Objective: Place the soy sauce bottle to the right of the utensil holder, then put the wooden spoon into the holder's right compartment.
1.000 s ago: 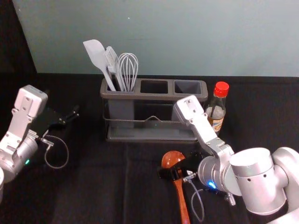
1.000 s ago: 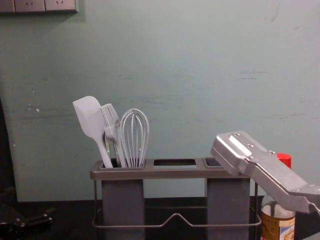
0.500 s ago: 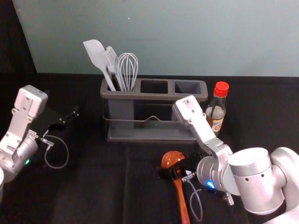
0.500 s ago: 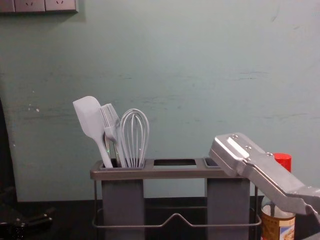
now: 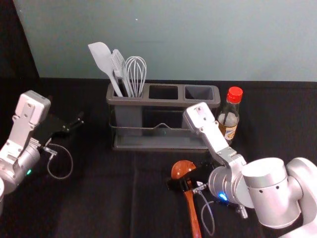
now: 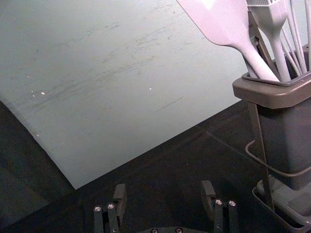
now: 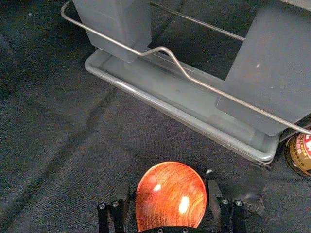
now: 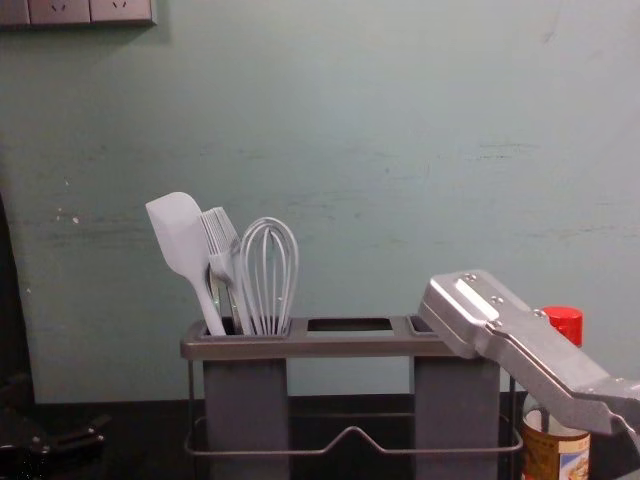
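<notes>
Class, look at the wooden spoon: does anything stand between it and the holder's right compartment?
Yes. The wooden spoon lies in front of the holder, whose wire rail and rim stand between it and the right compartment opening; it will probably need lifting over both.

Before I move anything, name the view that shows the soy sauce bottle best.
The head view: the soy sauce bottle shows there from red cap to label. In the chest view, the right arm crosses its middle; the right wrist view catches part of its lower body.
</notes>
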